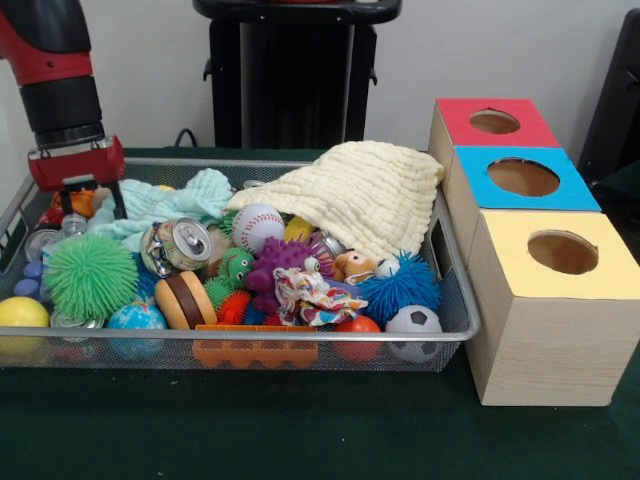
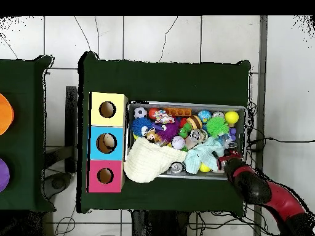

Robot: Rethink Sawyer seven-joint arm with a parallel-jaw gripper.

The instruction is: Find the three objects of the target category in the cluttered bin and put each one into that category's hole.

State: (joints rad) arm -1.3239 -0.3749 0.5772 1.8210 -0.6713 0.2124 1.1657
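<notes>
A red and black robot arm's tool (image 1: 92,200) hung low over the far corner of a wire bin (image 1: 455,290) crammed with toys; it was open, but whether it was gripping anything could not be told. This looked like the searching step, with no target yet lifted. A cream cloth (image 1: 355,195) and a mint cloth (image 1: 165,200) covered part of the pile, hiding items. Beside the bin stood three boxes with holes: red (image 1: 495,122), blue (image 1: 523,178), yellow (image 1: 562,252).
</notes>
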